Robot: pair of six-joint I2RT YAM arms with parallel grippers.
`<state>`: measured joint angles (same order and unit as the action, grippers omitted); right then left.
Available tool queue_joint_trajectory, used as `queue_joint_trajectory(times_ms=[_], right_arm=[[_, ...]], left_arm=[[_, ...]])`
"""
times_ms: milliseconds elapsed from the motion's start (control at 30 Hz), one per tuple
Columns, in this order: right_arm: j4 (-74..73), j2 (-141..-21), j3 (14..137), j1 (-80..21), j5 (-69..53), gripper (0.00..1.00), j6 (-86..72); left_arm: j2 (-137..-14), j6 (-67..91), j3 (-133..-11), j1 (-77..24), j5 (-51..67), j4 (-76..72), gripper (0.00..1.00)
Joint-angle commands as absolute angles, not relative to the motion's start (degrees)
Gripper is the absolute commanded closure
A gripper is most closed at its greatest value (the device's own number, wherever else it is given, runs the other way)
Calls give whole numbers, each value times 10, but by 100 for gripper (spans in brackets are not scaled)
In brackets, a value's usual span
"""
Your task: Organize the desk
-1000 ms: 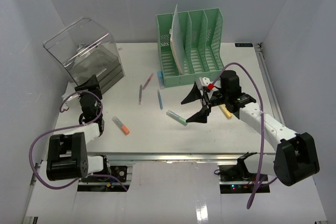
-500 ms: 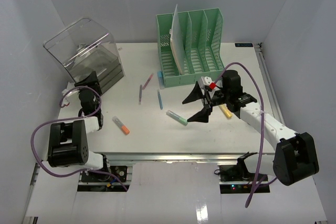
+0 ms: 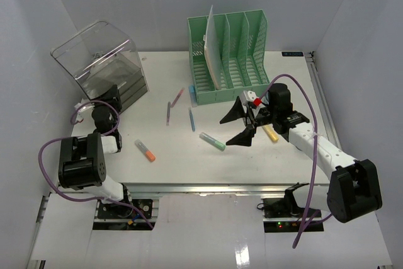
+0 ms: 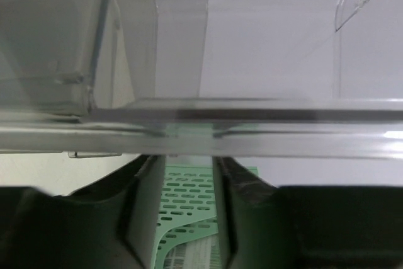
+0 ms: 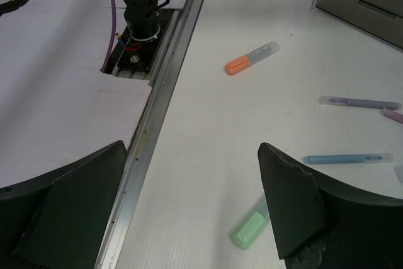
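Note:
The white desk point(image 3: 170, 162) holds scattered pens. My right gripper point(image 3: 237, 124) is wide open and empty, hovering well above the desk point(image 5: 208, 111). In the right wrist view the right gripper point(image 5: 192, 149) has a green highlighter point(image 5: 250, 228) lying below its right finger; the same highlighter lies at the desk's middle point(image 3: 212, 141). My left gripper point(image 3: 107, 101) is at the front lower edge of the clear plastic box point(image 3: 101, 67). In the left wrist view the left gripper point(image 4: 184, 159) has a narrow gap with nothing in it, tips right under the box's clear rim point(image 4: 201, 131).
An orange highlighter point(image 3: 145, 150) point(image 5: 250, 58), a purple pen point(image 3: 168, 113) point(image 5: 359, 102), a pink pen point(image 3: 179, 96), a blue pen point(image 3: 191, 119) point(image 5: 346, 158) and a yellow highlighter point(image 3: 271, 133) lie loose. A green file rack point(image 3: 230, 55) stands at the back. The silver rail point(image 5: 157, 111) runs along the front edge.
My left gripper has moved away from me, up to the clear box, and its arm has folded in. The right gripper has stayed where it was, still open.

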<state>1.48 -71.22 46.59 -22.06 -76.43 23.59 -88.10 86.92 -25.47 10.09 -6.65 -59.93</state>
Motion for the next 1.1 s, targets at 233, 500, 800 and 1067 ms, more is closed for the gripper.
queue_joint_trajectory(times_ms=[233,500,800,1067], right_arm=[[25,-708,465,-215,-789,9,234],[23,-708,465,-215,-786,9,233],[36,-717,466,-217,-763,9,194],[68,-740,481,-265,-692,11,130]], left_arm=[[-872,884,-246,110,-80,-652,86],[-843,887,-223,110,-59,-664,100],[-734,872,-216,109,-3,-606,100],[-641,870,-223,108,38,-528,100]])
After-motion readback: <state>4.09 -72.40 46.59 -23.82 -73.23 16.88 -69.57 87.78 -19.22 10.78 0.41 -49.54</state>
